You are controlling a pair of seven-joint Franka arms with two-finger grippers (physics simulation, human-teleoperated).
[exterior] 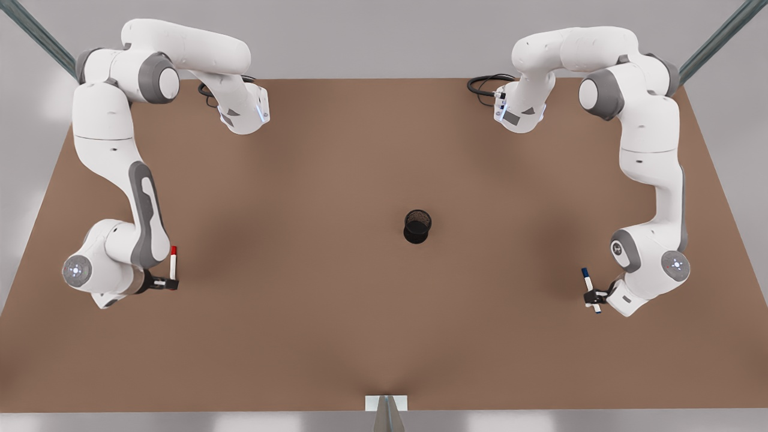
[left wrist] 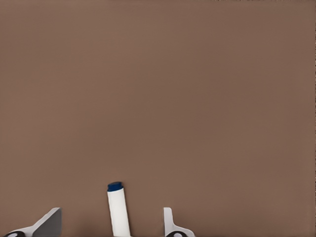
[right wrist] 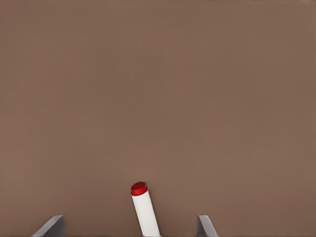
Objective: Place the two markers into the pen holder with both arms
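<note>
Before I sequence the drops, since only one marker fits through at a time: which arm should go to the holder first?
Left, probably. Its tool grips the blue marker nearer the holder than the right tool with the red marker.

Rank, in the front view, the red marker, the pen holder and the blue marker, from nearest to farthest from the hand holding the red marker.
1. Red marker, in the right hand, front view's left.
2. Pen holder, near the middle.
3. Blue marker, front view's right, in the left hand.
</note>
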